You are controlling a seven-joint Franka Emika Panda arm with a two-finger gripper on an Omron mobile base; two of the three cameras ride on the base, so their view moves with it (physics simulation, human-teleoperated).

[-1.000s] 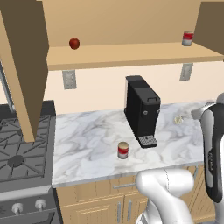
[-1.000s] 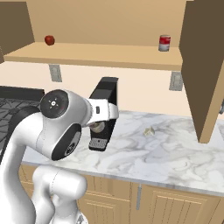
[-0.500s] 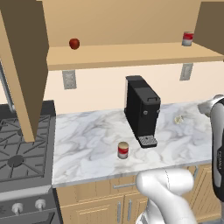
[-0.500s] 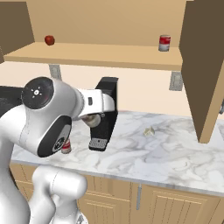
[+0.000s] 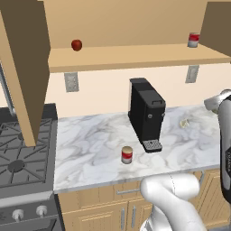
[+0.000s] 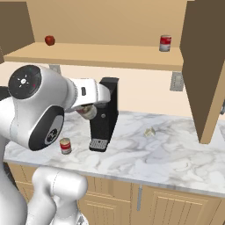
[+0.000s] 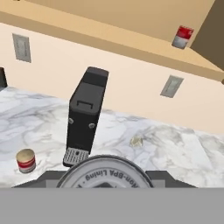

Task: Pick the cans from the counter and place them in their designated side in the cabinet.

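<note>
The gripper (image 6: 88,112) is clamped on a small cylindrical can (image 7: 105,173) whose flat pale lid bears a ring of print, held above the veined white marble counter (image 6: 176,154). Below stands a boxy matte-black coffee machine (image 5: 146,115), and near it, upright on the marble, the red-banded can (image 5: 127,154). Up in the tan wooden cabinet (image 5: 135,56), a red-and-grey can (image 5: 193,39) sits at the shelf's right end and a round red fruit (image 5: 76,44) at its left.

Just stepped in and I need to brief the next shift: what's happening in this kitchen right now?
The arm's gripper is shut on a can, lifted above the marble counter in front of the black coffee machine. A red-label can stands on the counter. On the cabinet shelf, another red can sits at the right end and a red fruit at the left.
</note>
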